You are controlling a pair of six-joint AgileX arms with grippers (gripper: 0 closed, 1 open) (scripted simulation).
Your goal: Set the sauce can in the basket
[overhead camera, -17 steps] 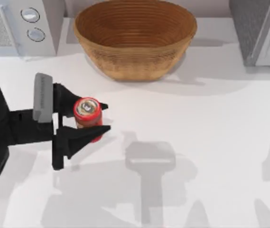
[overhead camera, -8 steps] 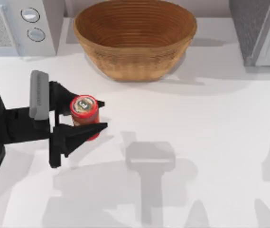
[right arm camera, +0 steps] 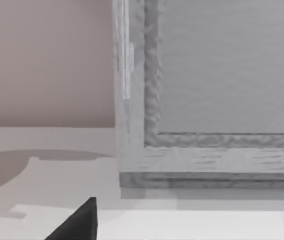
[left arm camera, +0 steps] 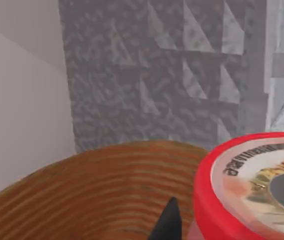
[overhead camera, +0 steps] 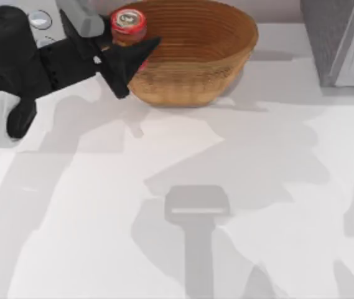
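1. The sauce can is pinched between the two fingers of my left gripper and sits off the table, at the left rim of the basket in the top view. Its silver-and-label top faces up, so it is held upright.
2. Reason for the hold, as I judge it: fingers clamp the can's sides, one on the far side and one on the near side, leaving the bottom free to be set down inside.
3. In the left wrist view the can's red rim fills the near corner, with a dark fingertip beside it and the basket's ribbed inner wall just past. This suggests the can is at or just over the rim, not yet over the centre.
4. Left arm pose: reaches from the table's left side towards the back, wrist angled so the fingers point at the basket. It passes in front of the grey appliance with two knobs.
5. Right arm: parked. Its wrist view shows one dark fingertip and a grey cabinet; I cannot tell how its fingers stand.
6. Judgement: transport phase, release not yet done.
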